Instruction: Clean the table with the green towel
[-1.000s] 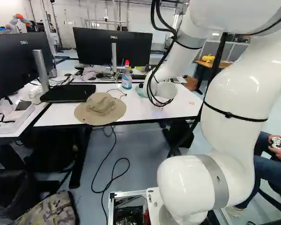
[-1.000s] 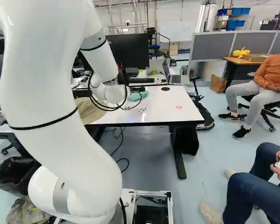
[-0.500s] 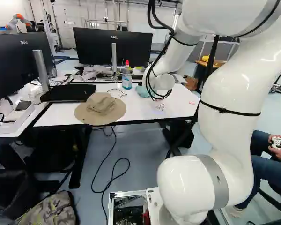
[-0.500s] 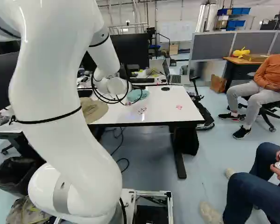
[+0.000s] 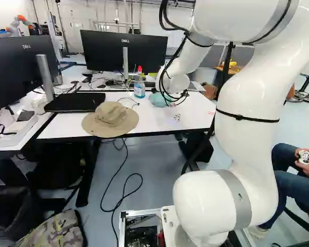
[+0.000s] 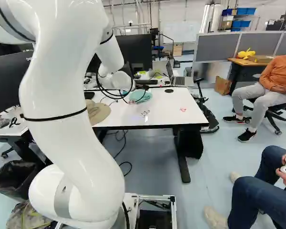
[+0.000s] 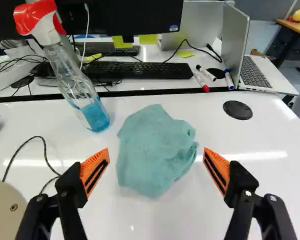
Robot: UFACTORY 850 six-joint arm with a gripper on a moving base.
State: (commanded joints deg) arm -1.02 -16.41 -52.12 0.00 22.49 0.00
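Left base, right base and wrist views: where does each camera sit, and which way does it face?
Left base view: behind the arm, to its left, facing ahead and down over the table; arm right of middle.
Right base view: behind, to its right, facing likewise; arm left of middle.
Wrist view: on the wrist, looking along the open gripper at the green towel; both fingers show.
Both base views share table, towel and hat.

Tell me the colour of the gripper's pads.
Orange with black slots, on the gripper's two fingers; they show best in the wrist view.
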